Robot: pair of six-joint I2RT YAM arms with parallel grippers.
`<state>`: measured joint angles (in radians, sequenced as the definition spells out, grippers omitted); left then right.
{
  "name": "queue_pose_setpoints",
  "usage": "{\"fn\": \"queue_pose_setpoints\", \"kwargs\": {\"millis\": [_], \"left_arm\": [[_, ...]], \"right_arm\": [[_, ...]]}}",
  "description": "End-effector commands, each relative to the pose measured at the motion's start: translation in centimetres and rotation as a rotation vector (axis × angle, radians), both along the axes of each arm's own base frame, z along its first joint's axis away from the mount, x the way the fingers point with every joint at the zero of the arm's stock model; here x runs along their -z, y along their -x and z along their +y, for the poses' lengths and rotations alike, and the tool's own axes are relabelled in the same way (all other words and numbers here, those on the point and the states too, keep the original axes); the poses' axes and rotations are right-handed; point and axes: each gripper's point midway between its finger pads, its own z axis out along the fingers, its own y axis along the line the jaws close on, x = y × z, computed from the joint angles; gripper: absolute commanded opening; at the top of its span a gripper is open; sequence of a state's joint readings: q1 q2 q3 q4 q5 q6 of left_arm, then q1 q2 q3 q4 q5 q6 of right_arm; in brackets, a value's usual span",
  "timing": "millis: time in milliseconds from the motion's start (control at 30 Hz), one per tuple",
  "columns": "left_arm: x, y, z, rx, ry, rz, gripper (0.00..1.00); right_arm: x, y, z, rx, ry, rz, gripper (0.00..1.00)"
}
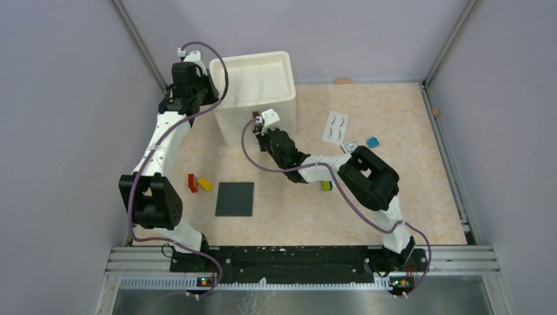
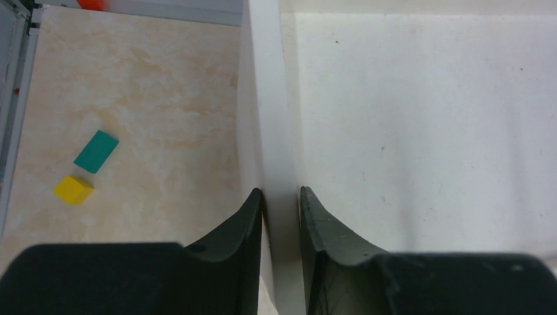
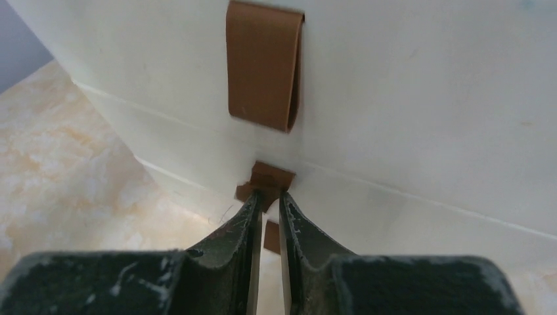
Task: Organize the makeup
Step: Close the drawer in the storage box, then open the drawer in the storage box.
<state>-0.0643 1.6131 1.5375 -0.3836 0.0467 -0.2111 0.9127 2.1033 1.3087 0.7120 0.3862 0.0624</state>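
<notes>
Left gripper: pressed together on the left wall of the white bin, with one finger inside and one outside.

Right gripper: almost shut and empty, close to the brown tabs fixed to the bin's near outer wall.

White false-eyelash card: seen lying flat on the table, right of the bin and apart from it. A small blue piece is noted right of the card, slightly nearer.

Red brick and yellow brick are recorded side by side at near left. The dark studded plate is placed just right of them.
</notes>
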Motion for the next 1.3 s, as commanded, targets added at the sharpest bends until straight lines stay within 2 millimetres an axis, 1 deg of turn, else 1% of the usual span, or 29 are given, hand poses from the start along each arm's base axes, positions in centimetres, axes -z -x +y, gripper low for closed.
{"fn": "queue_pose_setpoints", "kwargs": {"millis": [0,33,67,133,200,267,367,400,467,533,633,700,733,800,833,867,933,1033,1067,1100,1133,1200,1267], "left_arm": [[-0.5,1.4,-3.0,0.117,0.052,0.026,0.17],[-0.6,1.4,-2.9,0.117,0.051,0.024,0.17],[-0.9,1.5,-2.9,0.118,0.05,0.017,0.17],[-1.4,1.6,-2.7,0.121,0.052,0.002,0.17],[-2.2,1.9,-2.6,0.127,0.055,-0.022,0.17],[-3.3,2.3,-2.3,0.124,0.047,-0.056,0.17],[-5.8,3.2,-2.1,0.126,0.035,-0.125,0.24],[-6.7,3.5,-2.1,0.129,0.032,-0.153,0.27],[-8.4,4.4,-2.1,0.134,0.024,-0.205,0.38],[-9.6,5.3,-2.2,0.138,0.009,-0.244,0.44],[-10.4,6.6,-2.4,0.147,-0.005,-0.272,0.56],[-10.7,7.4,-2.4,0.148,-0.005,-0.277,0.73],[-10.8,7.8,-2.4,0.148,-0.004,-0.274,0.79],[-10.8,8.6,-2.3,0.142,-0.006,-0.261,0.91],[-10.6,9.0,-2.1,0.136,-0.009,-0.253,0.97],[-10.5,9.5,-2.0,0.129,-0.012,-0.249,0.99],[-9.9,10.7,-1.6,0.114,-0.015,-0.237,0.99],[-8.0,13.2,-0.5,0.058,-0.011,-0.209,0.99],[-7.2,14.0,-0.3,0.041,-0.006,-0.2,0.99],[-6.3,15.0,-0.2,0.034,0.005,-0.194,0.99],[-4.4,15.9,-0.1,0.028,0.016,-0.165,0.99],[-2.6,17.6,-0.5,0.037,0.053,-0.155,0.99],[-0.7,18.8,-0.4,0.026,0.071,-0.138,0.99]], "right_arm": [[-6.1,2.2,-0.6,-0.095,-0.102,-0.073,0.15],[-6.2,2.9,-0.8,-0.113,-0.096,-0.061,0.16],[-6.7,4.1,-1.4,-0.142,-0.085,-0.045,0.17],[-6.4,6.1,-2.4,-0.193,-0.057,0.008,0.19],[-5.7,7.9,-3.9,-0.217,-0.072,0.1,0.22],[-4.8,9.4,-5.7,-0.238,-0.099,0.195,0.23],[-3.9,11.5,-8.0,-0.252,-0.1,0.261,0.24],[-3.6,12.1,-8.6,-0.251,-0.086,0.277,0.25],[-3.1,13.1,-9.6,-0.248,-0.051,0.317,0.27],[-2.7,13.7,-10.9,-0.223,-0.016,0.358,0.29],[-3.1,14.1,-13.1,-0.153,-0.013,0.378,0.37],[-3.2,14.2,-14.2,-0.128,-0.015,0.398,0.4],[-3.2,14.2,-14.7,-0.117,-0.017,0.409,0.42],[-3.2,14.2,-15.6,-0.09,-0.021,0.425,0.44],[-2.8,14.3,-16.3,-0.064,-0.007,0.443,0.46],[-2.3,14.4,-17.1,-0.04,0.011,0.462,0.48],[-1.7,14.7,-18.1,-0.018,0.038,0.492,0.52],[-0.8,15.4,-18.8,-0.029,0.097,0.528,0.55],[-0.4,15.7,-19.0,-0.032,0.108,0.539,0.67],[-0.1,15.9,-19.2,-0.028,0.117,0.55,0.88],[0.3,16.0,-19.5,-0.014,0.124,0.567,0.92],[0.8,15.9,-20.5,0.043,0.135,0.59,0.93],[1.0,15.7,-21.3,0.094,0.124,0.603,0.94]]}}
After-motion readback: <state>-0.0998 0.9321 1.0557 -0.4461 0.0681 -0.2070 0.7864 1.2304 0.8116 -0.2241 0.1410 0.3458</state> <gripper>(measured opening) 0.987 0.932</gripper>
